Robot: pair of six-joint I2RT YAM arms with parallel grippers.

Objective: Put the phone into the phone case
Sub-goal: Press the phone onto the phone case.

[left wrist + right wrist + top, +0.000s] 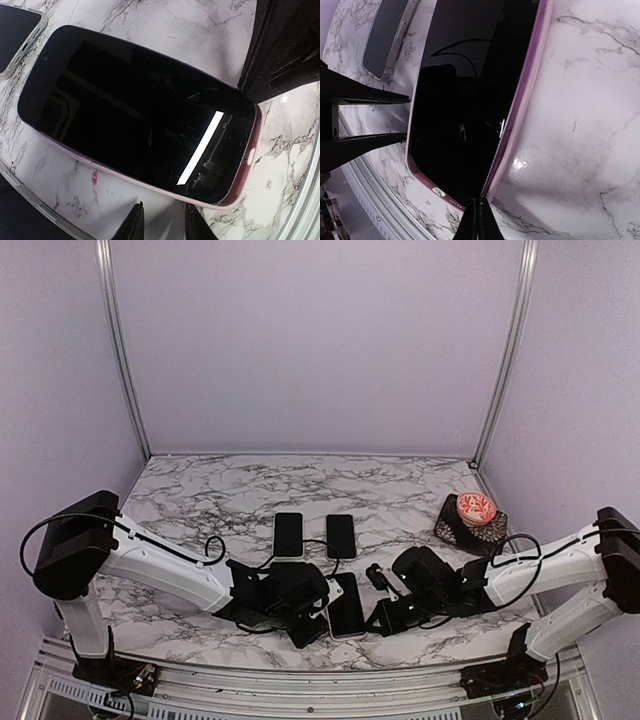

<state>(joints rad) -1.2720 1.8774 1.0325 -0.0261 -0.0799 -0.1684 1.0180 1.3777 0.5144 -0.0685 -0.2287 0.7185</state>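
Note:
A black phone lies face up in a pink case near the table's front edge. In the left wrist view the phone fills the frame, and a maroon strip of the case shows past its right end. My left gripper sits at the phone's left side. Its fingers are a little apart with nothing between them, just short of the case's long edge. My right gripper is at the phone's right side. Its shut tips touch the pink case edge near a corner.
Two more phones lie side by side behind the grippers, one in a clear case. A red-and-white round ornament on a dark stand sits at the right back. Metal rail runs along the front edge.

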